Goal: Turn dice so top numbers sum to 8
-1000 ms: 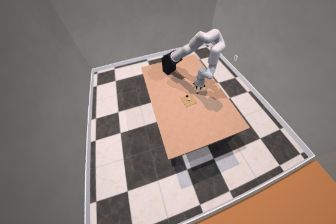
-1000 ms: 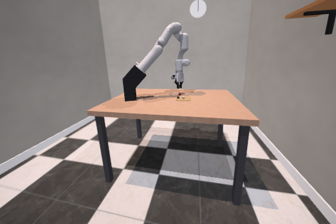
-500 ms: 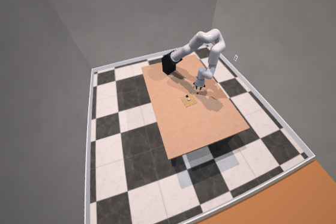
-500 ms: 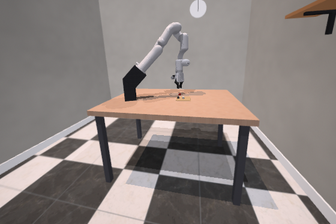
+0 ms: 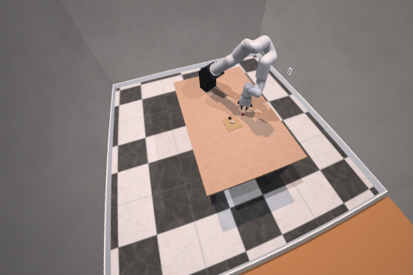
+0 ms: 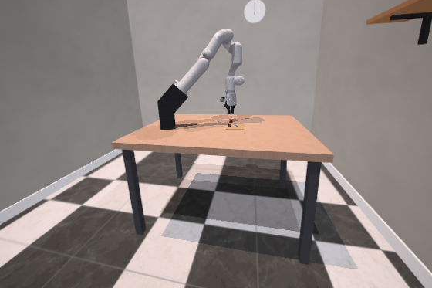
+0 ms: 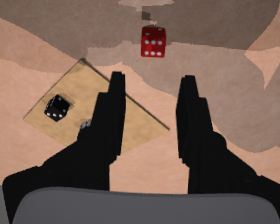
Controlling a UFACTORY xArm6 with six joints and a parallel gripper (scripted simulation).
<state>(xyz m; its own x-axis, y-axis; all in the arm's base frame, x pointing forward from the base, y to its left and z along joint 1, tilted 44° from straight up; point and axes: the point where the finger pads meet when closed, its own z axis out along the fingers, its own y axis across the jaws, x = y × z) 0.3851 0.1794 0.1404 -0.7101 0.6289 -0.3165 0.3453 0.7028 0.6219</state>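
Note:
The tan mat (image 7: 75, 106) lies on the table and also shows in the top view (image 5: 231, 124). A black die (image 7: 56, 107) lies on the mat. A white die (image 5: 231, 122) is on the mat too; in the wrist view it is mostly hidden behind my left finger. A red die (image 7: 153, 41) lies on the bare table, off the mat, and also shows in the top view (image 5: 243, 113). My gripper (image 7: 152, 91) hovers above the table just short of the red die. Its fingers are partly closed, apart, with nothing between them.
The arm's black base (image 5: 206, 79) stands at the far end of the table. The mat's corner lies under my left finger. The table edges are far from the dice.

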